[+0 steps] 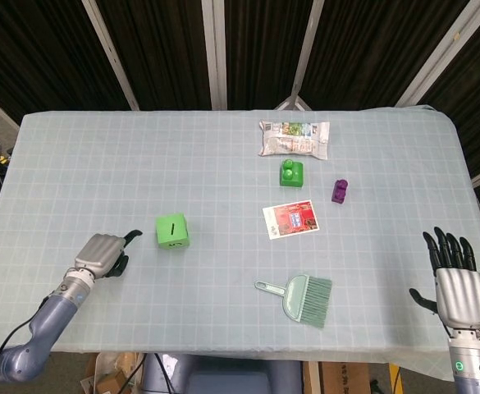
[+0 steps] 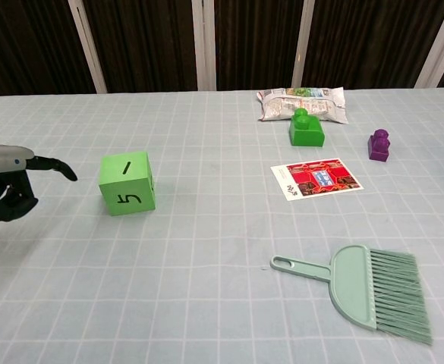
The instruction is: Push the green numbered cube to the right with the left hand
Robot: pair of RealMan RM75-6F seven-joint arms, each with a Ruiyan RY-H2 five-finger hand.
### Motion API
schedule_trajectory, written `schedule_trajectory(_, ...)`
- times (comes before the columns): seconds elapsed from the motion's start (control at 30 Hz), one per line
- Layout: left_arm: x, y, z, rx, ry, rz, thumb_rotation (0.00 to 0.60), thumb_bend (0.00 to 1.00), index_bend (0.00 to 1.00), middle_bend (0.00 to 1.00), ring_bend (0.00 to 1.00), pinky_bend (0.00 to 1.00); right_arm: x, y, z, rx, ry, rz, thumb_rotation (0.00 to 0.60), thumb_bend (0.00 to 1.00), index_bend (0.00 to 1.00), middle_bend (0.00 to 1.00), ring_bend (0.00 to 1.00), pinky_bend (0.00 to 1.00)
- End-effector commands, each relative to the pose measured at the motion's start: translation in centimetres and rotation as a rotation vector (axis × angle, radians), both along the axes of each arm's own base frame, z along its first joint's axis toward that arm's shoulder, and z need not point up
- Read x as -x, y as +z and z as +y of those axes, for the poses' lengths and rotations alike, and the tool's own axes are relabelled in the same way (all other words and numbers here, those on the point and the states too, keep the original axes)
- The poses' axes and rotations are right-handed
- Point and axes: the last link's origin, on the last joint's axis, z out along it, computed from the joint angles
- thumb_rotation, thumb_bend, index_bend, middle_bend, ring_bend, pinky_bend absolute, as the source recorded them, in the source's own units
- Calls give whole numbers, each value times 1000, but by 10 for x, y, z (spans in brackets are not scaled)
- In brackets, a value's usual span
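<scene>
Head view: left hand [image 1: 102,255] low over the bench [image 1: 100,156], just left of the green numbered cube [image 1: 172,231], not touching. Fingers mostly curled, one extended toward the cube, holding nothing; looks set up for a rightward shove. Right hand [image 1: 455,279] parked at the near right edge, fingers spread, empty.

Chest view: cube left of centre, "5" facing the camera, fingertip [image 2: 68,174] near its left face. Gridded pale cloth, dark slatted panels [image 2: 146,42] behind.

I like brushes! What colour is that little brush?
The brush is pale green, clearest in the chest view.
</scene>
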Motion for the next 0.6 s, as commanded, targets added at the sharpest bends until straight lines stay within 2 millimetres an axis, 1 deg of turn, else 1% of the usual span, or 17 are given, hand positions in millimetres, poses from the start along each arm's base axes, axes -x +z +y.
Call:
schedule_trajectory(0.03,-5,-6,0,3,-5,-21,600,770,153,817,677,696,0,-1,0,-2,-1,2,600,72,82,0,0,0)
schedule_trajectory(0.33,-15,-19,-1,20,-47,-60,600,775,160,815,677,696,0,0,0,3,-4,1,600,72,82,0,0,0)
schedule_trajectory(0.6,-20,-24,-6,45,-67,-64,600,775,160,815,677,696,0,1,0,7,-4,-6,600,72,82,0,0,0)
